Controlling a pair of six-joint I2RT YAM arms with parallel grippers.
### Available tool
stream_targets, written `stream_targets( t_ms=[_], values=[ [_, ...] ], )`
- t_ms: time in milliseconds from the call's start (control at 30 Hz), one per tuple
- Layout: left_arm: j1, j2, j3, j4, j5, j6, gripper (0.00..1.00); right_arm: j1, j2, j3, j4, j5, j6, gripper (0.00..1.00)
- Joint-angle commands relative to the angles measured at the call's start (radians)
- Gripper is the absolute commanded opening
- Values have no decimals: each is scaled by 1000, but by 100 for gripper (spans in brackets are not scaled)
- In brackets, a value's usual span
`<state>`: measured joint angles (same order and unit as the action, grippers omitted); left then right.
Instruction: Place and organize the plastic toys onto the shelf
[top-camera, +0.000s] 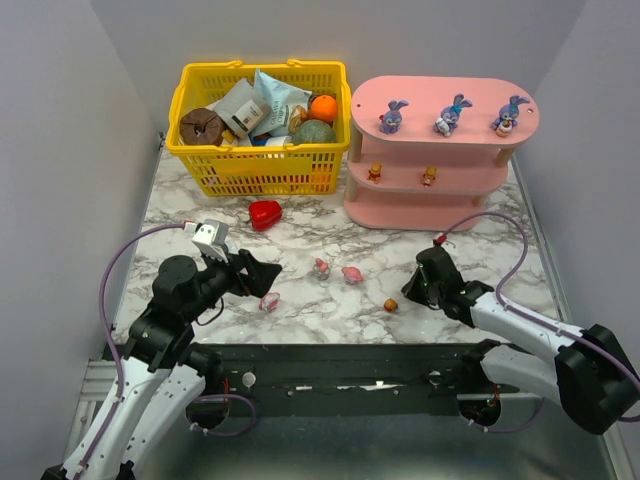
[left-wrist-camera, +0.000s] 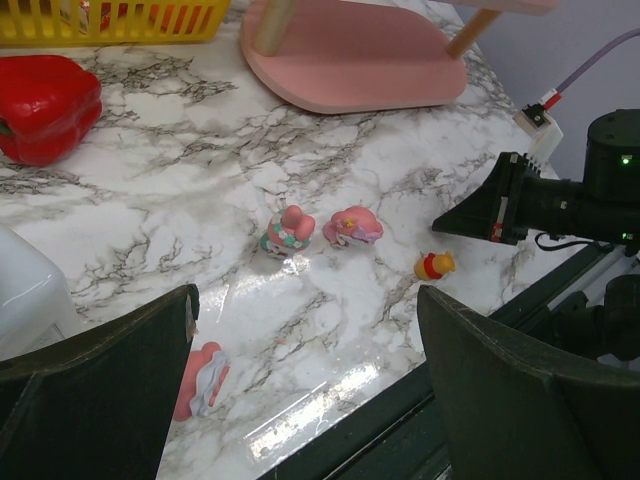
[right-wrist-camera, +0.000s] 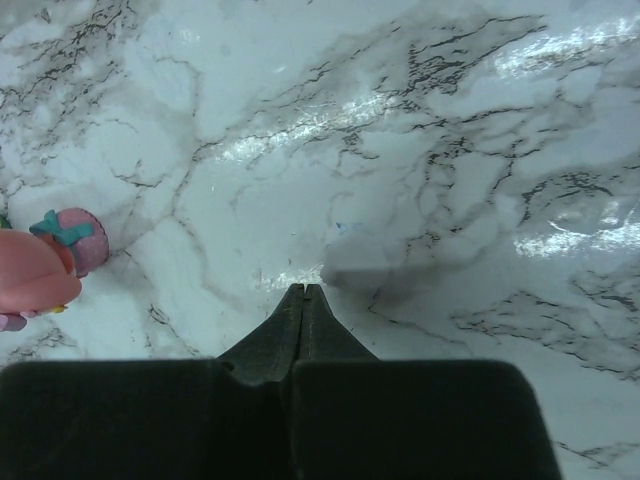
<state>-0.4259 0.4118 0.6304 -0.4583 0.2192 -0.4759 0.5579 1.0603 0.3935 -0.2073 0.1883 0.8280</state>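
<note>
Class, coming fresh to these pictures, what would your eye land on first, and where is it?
The pink shelf at far right stands out, three purple-blue bunnies lined along its top board. Left of it sits a crammed yellow basket, a red heart-shaped object just before it. Small pink-white toys lie scattered on the marble table toward the near edge.

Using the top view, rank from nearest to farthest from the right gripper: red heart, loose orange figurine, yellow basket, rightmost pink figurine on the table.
From the right gripper:
1. The orange figurine, just left of its tip.
2. The rightmost pink figurine, mid-table.
3. The red heart, farther left and back.
4. The yellow basket, back left.
</note>
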Motion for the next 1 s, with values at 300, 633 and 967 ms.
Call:
stream_targets(
  t_ms=[300, 633, 967],
  values=[
    [-4, -27, -6, -8, -14, 2, 99, 83, -16, -149, 98, -65, 85, 1],
    [-4, -33, -8, -8, -15, 2, 99, 148, -164, -153, -44, -38, 152, 0],
    [-4, -36, -8, -8, -15, 2, 99, 174, -289, -88, -243, 65, 152, 7]
  ],
)
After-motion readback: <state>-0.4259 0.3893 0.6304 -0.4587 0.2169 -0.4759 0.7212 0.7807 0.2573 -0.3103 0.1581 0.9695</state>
